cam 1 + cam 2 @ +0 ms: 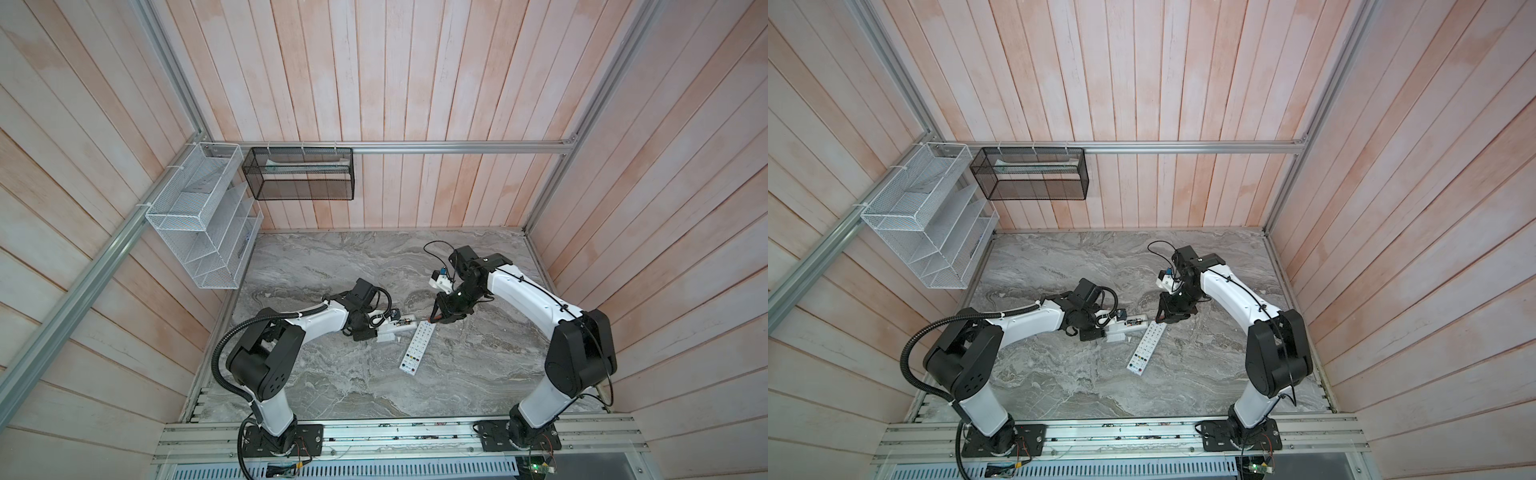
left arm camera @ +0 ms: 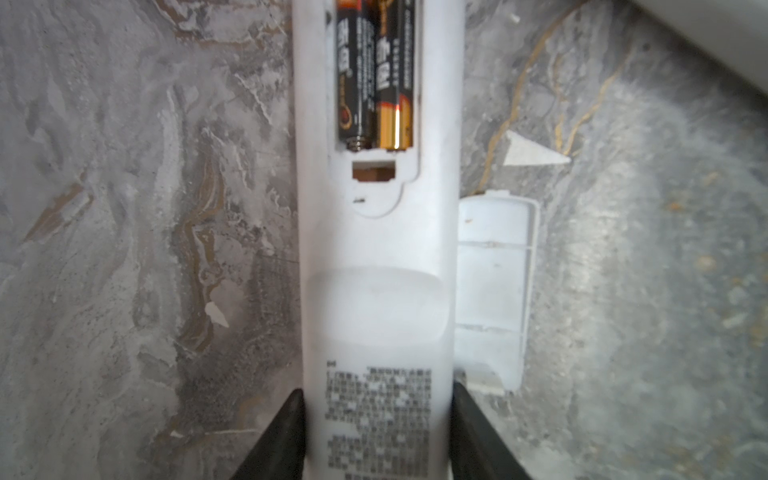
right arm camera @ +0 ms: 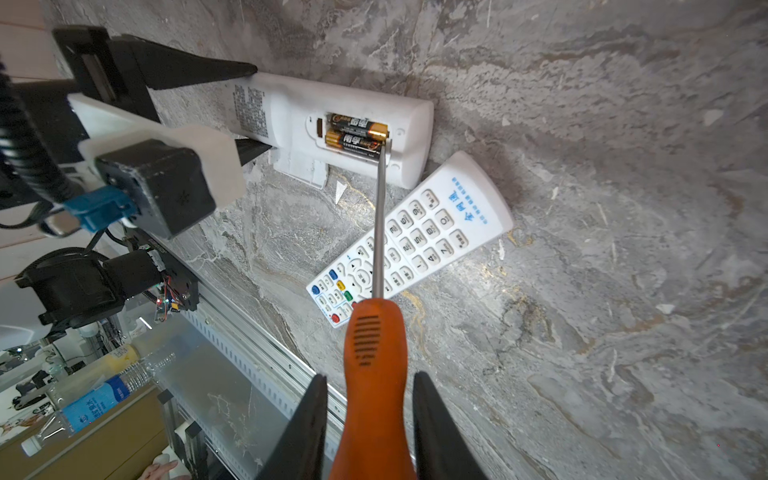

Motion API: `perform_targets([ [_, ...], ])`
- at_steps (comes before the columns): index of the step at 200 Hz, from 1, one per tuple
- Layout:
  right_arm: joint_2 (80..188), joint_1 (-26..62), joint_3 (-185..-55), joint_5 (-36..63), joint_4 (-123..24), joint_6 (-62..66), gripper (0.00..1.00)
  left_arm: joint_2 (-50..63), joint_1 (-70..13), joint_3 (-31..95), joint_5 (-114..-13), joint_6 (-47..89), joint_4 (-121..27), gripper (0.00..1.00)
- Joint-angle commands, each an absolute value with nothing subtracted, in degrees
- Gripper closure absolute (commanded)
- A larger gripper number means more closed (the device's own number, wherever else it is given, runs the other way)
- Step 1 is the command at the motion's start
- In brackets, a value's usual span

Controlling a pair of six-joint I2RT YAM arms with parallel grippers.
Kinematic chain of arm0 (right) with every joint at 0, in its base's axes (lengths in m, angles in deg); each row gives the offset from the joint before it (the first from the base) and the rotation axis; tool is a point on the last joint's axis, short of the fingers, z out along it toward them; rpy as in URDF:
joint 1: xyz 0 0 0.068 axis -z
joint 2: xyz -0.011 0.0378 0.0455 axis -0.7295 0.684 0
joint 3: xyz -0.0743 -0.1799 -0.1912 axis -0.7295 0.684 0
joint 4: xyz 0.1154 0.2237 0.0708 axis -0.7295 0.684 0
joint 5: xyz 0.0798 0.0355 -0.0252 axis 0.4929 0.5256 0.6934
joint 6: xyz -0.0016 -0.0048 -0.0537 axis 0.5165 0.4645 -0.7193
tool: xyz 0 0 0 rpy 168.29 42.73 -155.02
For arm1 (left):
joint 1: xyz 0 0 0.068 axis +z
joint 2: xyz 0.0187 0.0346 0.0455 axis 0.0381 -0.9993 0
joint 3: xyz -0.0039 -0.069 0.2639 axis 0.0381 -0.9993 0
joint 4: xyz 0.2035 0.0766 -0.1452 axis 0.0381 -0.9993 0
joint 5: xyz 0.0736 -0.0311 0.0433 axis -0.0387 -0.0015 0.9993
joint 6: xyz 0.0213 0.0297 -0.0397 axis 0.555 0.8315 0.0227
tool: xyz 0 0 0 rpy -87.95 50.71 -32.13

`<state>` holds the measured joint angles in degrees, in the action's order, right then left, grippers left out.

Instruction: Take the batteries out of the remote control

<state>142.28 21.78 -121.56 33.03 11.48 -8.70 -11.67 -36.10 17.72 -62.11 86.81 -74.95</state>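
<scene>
Bimanual cell over a marble table (image 1: 332, 266), shown in both top views and from each wrist.

**Left gripper** (image 2: 376, 395): clenched on the printed end of a white remote (image 2: 374, 291). Its black fingers (image 2: 286, 428) press the two long sides. The remote is turned back-up and lies low at mid-table. Whether it rests on the surface or is held just above it cannot be told.

**Batteries** (image 3: 357, 131): two are visible, black with gold ends. They sit side by side in the open compartment (image 2: 376, 166) in the remote's back, with their gold ends pointing opposite ways. Both are still seated.

**Cover** (image 2: 490, 291): off, lying inner side up on the table just beside the remote, near the left gripper.

**Right gripper** (image 3: 370, 376): closed around the orange handle of a screwdriver (image 3: 374, 332). The steel shaft reaches across to the compartment. Its tip meets the gold end of one battery at the compartment's end wall.

**Second remote** (image 3: 436, 224): white and keypad-up, lying flat on the table under the screwdriver shaft. Its top end is just beside the far end of the held remote. In a top view it appears as the pale bar (image 1: 417, 347) between the two arms.
</scene>
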Motion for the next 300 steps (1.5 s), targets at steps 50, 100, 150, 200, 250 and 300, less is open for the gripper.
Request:
perform_targets([
  [50, 140.4, 17.8, -123.8, 40.6, 9.1, -11.8, 1.00, -13.3, -37.6, 16.9, -66.7, 87.1, -78.3, 0.77],
  [100, 139.7, 17.6, -125.1, 39.2, 10.1, -11.5, 1.00, -14.4, -37.6, 17.6, -65.3, 86.5, -78.5, 0.79],
  [150, 138.7, 17.6, -126.0, 36.9, 11.7, -10.7, 1.00, -14.5, -37.3, 17.4, -63.6, 86.3, -78.3, 0.79],
  [200, 139.7, 18.4, -127.8, 31.0, 13.6, -9.5, 1.00, -14.4, -37.3, 17.4, -63.9, 86.2, -78.3, 0.79],
  [250, 140.5, 21.7, -126.0, 31.5, 15.5, -8.3, 1.00, -13.8, -37.3, 17.2, -64.4, 86.3, -78.4, 0.79],
  [300, 141.7, 21.8, -124.7, 30.7, 15.7, -8.2, 1.00, -13.5, -37.3, 16.9, -64.4, 86.3, -78.0, 0.79],
])
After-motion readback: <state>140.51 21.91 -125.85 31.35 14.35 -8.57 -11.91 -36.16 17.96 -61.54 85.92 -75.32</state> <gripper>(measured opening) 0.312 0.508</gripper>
